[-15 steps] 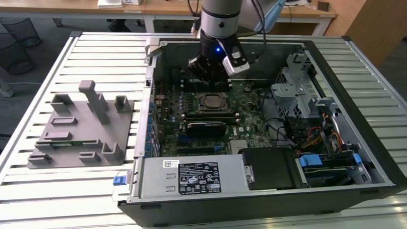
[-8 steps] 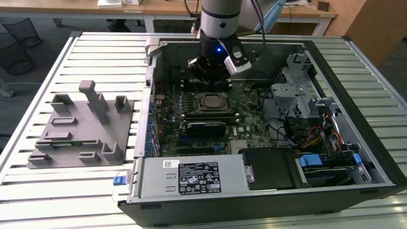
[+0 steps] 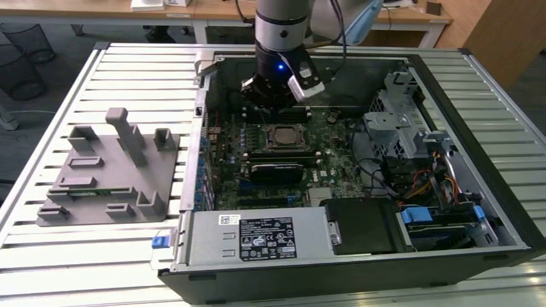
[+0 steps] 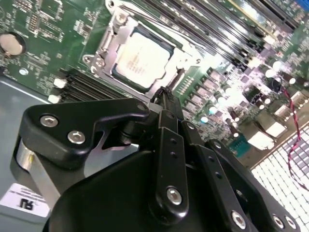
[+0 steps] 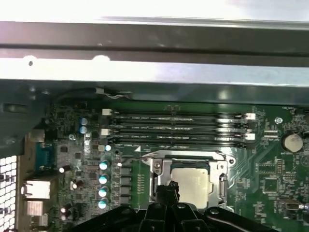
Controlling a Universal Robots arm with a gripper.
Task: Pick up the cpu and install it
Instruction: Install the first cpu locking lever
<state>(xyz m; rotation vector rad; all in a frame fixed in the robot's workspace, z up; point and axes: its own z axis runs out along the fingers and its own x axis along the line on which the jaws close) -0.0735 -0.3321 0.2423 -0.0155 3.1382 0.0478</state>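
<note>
Cpu (image 3: 282, 136) seated in motherboard socket (image 4: 104, 50), claw (image 3: 271, 110) clenched, empty, near it at 12 o'clock in exterior view, grey fixture (image 3: 111, 173) at 9 o'clock of computer case (image 3: 510, 198)

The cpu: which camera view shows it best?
The second wrist view: the cpu sits large there, its silvery top plainly visible in the socket. The first wrist view shows it with the gripper across one corner; the exterior view shows it small.
</note>
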